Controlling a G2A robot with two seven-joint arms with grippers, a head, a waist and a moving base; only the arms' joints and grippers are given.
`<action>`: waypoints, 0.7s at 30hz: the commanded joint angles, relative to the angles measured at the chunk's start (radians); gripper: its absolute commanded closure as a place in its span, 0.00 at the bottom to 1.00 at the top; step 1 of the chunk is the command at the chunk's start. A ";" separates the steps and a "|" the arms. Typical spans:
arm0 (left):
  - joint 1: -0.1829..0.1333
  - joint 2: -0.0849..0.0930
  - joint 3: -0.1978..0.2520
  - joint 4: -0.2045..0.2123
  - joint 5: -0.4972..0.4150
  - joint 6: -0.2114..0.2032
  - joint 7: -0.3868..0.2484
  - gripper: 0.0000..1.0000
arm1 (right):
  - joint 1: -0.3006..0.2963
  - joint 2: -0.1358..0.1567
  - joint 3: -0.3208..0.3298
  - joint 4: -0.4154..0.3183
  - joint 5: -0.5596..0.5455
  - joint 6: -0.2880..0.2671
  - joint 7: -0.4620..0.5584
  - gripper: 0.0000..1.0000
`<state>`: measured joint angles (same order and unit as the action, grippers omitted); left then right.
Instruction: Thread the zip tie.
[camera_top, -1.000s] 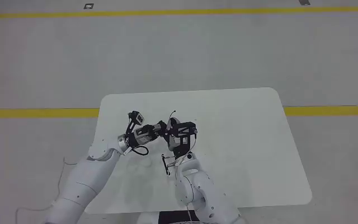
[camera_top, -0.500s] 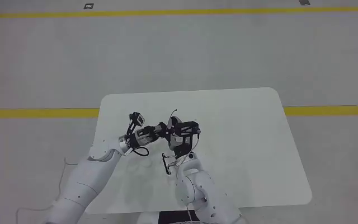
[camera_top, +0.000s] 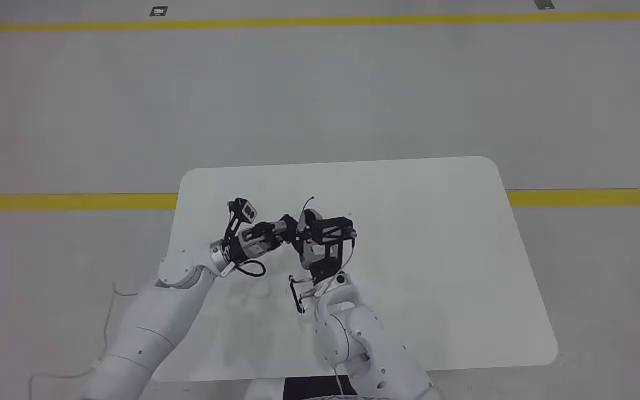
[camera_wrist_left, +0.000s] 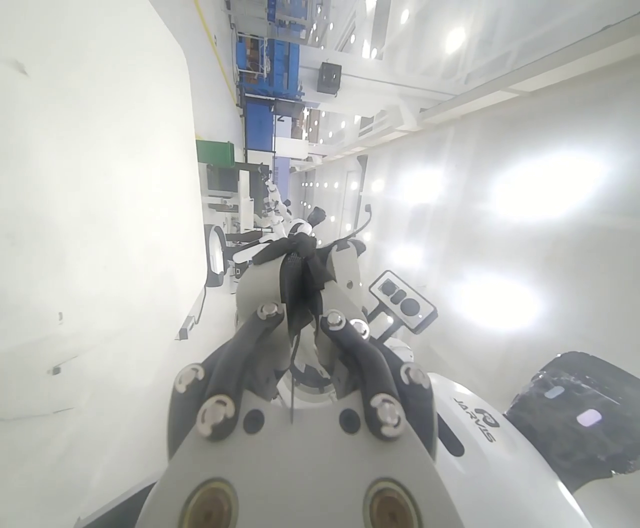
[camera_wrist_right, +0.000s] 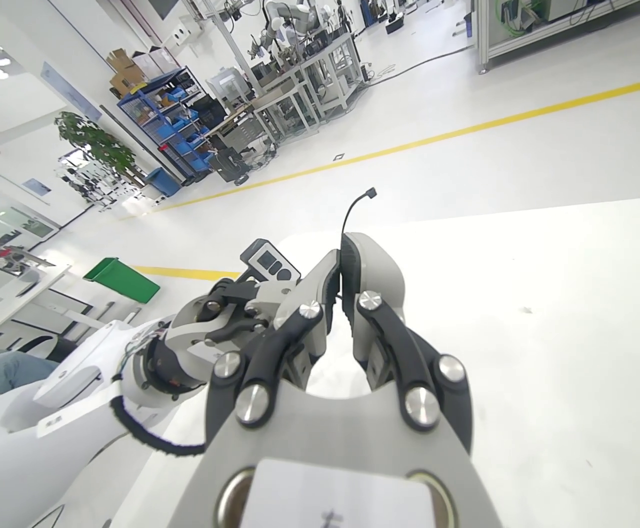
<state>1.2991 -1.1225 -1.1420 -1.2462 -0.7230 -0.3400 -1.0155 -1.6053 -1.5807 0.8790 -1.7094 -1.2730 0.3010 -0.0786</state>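
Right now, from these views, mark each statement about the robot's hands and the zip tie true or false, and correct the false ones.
1. The left hand and the right hand are each shut on the zip tie. True.
2. The zip tie lies flat on the table. False: it is held up above the table, between the two hands.
3. One end of the zip tie sticks out beyond the right hand. True.
4. The hands are at opposite edges of the table. False: they meet close together over it.
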 joint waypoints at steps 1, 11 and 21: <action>0.000 -0.001 0.001 0.003 0.003 0.000 -0.001 1.00 | 0.000 0.000 0.001 -0.001 0.004 -0.001 -0.005 1.00; -0.004 -0.001 0.005 0.011 0.008 0.000 -0.005 1.00 | 0.000 0.001 0.000 -0.003 0.008 -0.005 -0.012 1.00; 0.001 -0.002 -0.006 0.002 -0.003 0.000 -0.004 1.00 | 0.005 0.003 -0.007 0.011 -0.025 0.001 0.012 1.00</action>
<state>1.2991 -1.1243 -1.1470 -1.2436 -0.7246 -0.3400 -1.0204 -1.6003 -1.5777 0.8719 -1.6983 -1.2977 0.3019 -0.0675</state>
